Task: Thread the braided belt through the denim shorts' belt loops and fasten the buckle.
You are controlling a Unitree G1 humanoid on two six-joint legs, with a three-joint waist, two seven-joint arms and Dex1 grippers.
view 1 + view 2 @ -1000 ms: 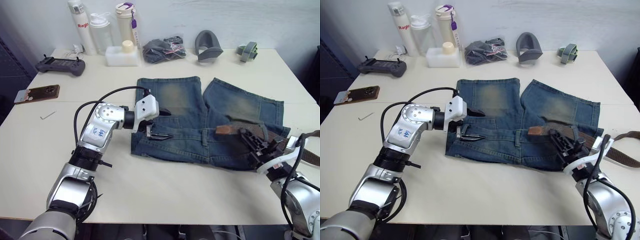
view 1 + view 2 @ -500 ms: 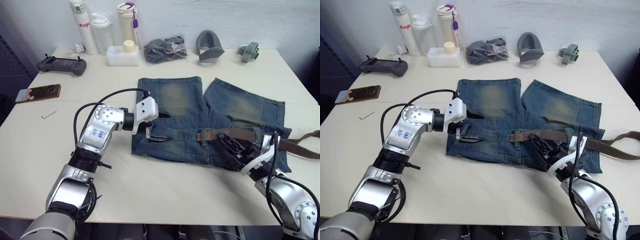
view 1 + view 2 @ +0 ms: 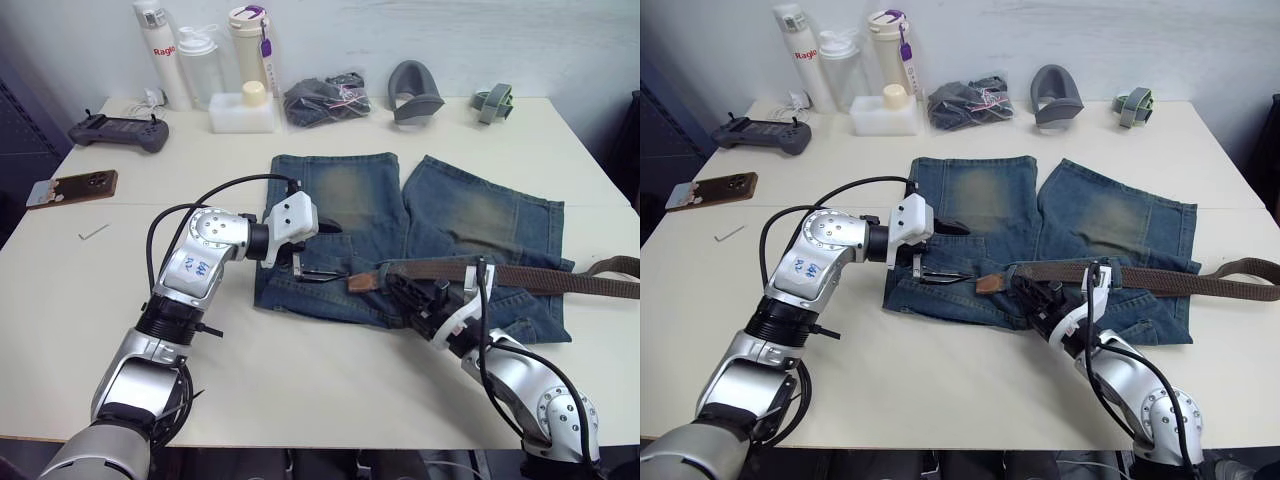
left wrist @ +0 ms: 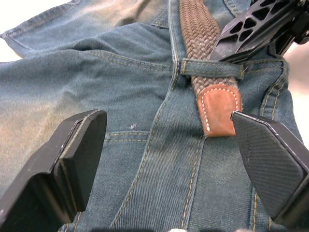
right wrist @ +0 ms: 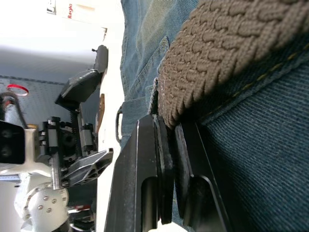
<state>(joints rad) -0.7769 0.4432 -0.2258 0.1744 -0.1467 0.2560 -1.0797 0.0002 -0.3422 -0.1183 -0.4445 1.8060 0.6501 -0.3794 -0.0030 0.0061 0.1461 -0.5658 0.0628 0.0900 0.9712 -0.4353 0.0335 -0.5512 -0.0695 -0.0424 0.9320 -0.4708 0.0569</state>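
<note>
Your right arm reached low across the counter (image 3: 330,395) from its near right edge, its end effector (image 3: 408,296) clamped on the braided belt (image 3: 520,277) at the waistband of the denim shorts (image 3: 345,205). Your left arm bent inward from the left, its end effector (image 4: 169,159) held wide open over the waistband. The belt ran lengthwise along that waistband, right to left, its leather tip (image 4: 218,109) just past 1 of the belt loops (image 4: 211,68), lying just beyond the tips of your left fingers (image 4: 72,154).
</note>
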